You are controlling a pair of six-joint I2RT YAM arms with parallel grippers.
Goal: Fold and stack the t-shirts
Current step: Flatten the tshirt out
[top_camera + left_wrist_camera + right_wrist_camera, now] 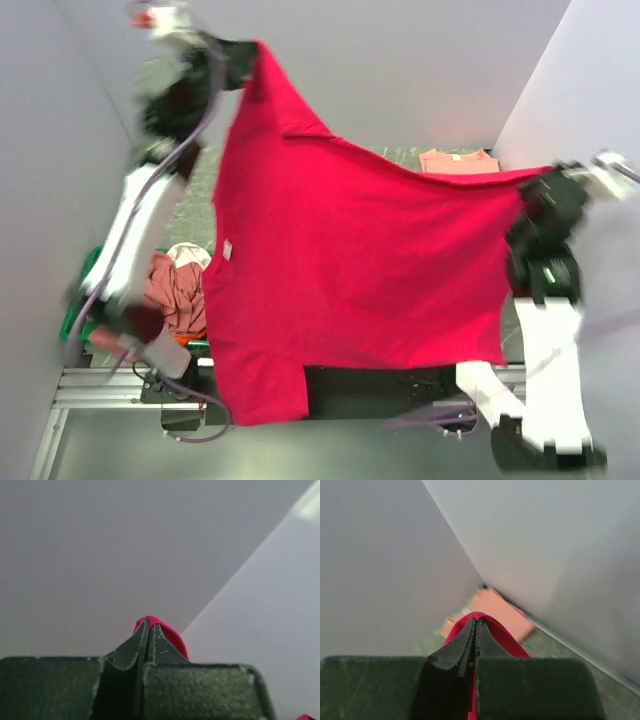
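crimson t-shirt (340, 260) aloft, outspread

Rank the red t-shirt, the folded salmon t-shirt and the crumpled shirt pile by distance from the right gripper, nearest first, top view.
1. Red t-shirt: its corner is pinched in the right gripper.
2. Folded salmon t-shirt: at the back, close by.
3. Crumpled shirt pile: far across, on the left side.
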